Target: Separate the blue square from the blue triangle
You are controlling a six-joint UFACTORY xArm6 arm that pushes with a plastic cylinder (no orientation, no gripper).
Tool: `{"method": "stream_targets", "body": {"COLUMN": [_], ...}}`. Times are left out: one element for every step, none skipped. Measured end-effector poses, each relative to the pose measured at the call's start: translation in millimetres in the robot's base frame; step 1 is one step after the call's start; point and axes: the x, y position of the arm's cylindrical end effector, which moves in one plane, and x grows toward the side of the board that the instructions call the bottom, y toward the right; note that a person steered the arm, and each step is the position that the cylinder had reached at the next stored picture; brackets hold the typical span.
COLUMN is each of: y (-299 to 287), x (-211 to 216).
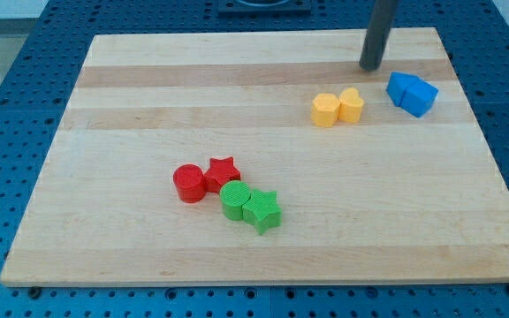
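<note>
Two blue blocks touch each other at the view's upper right. The left one (401,88) and the right one (420,97) form one blue lump; the right one is the square and the left one the triangle. My tip (371,66) rests on the board just up and left of the blue pair, a short gap away from it. The dark rod rises out of the view's top.
Two yellow blocks (326,110) (352,105) touch each other just left of the blue pair. A red cylinder (188,184), a red star (223,170), a green cylinder (234,200) and a green star (262,211) cluster at lower centre-left. The wooden board (104,132) lies on a blue perforated table.
</note>
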Motion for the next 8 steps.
{"method": "stream_targets", "body": {"y": [25.8,47.0,59.9,62.1,62.1,62.1,62.1,62.1], "x": [-2.9,-1.6,-1.6,0.0,23.9,74.2,129.6,177.5]}}
